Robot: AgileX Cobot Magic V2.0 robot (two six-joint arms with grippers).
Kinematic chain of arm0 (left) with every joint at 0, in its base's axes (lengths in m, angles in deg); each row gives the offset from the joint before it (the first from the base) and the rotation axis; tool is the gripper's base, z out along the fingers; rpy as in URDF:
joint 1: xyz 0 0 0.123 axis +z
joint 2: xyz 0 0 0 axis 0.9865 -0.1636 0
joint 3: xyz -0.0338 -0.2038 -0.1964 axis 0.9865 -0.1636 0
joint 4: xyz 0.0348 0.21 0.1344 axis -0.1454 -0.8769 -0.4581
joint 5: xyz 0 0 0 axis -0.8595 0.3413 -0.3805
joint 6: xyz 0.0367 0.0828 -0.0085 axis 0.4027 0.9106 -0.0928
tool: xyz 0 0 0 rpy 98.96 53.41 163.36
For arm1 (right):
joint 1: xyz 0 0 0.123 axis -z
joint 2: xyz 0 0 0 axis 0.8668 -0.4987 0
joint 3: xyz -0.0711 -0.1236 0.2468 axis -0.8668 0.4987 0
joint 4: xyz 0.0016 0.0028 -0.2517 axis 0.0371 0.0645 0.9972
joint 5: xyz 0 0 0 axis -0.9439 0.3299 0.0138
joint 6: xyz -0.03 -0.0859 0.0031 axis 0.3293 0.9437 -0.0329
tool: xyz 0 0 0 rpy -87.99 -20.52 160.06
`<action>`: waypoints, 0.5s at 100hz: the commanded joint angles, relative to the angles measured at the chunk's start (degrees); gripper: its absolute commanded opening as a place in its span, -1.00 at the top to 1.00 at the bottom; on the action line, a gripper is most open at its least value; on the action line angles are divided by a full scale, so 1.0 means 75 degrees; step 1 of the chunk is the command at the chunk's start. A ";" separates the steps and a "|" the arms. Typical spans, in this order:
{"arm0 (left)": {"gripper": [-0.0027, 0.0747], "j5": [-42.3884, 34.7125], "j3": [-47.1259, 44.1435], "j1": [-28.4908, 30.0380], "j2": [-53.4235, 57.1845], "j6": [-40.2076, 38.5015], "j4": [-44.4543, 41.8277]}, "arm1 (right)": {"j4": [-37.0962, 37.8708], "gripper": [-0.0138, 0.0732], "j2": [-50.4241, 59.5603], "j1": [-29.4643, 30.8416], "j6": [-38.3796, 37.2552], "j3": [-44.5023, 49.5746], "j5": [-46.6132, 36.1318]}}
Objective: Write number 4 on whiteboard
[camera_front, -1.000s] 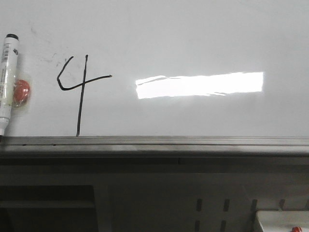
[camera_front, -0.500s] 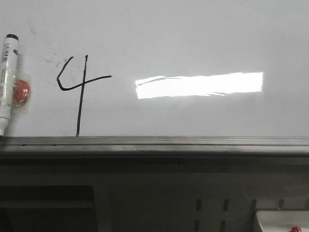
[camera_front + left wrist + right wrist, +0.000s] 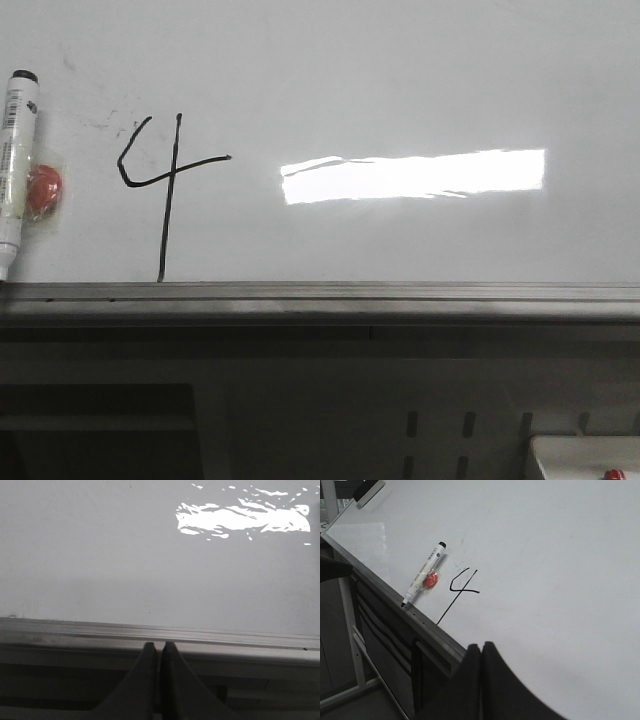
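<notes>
Right wrist view, right hand [image 3: 481, 652] closed, empty

We read this as an office or lab room: large whiteboard [image 3: 400, 80] with metal rail [image 3: 320, 292], marker [image 3: 14, 170] and wrapped red candy lying on it, grey perforated metal frame [image 3: 440, 430] below.

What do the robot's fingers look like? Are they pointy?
Only the fingertips show, in the wrist views. The left gripper has two dark grey, smooth fingers, wide below and tapering to rounded tips. The right gripper looks the same, nearly black. No cables or markings are visible, and the arms themselves are out of view.
</notes>
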 commanded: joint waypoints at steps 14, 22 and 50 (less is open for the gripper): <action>0.98 -0.0321 -0.0270 0.0011 0.0189 0.0004 0.0093 | 0.0096 0.83 -0.0043 0.0033 -0.0021 -0.0195 -0.0641; 0.98 -0.0321 -0.0270 0.0011 0.0189 0.0004 0.0093 | 0.0096 0.83 -0.0043 0.0033 -0.0021 -0.0195 -0.0641; 0.98 -0.0321 -0.0270 0.0011 0.0189 0.0004 0.0093 | 0.0135 0.83 -0.0043 0.0090 -0.0021 -0.0183 -0.0688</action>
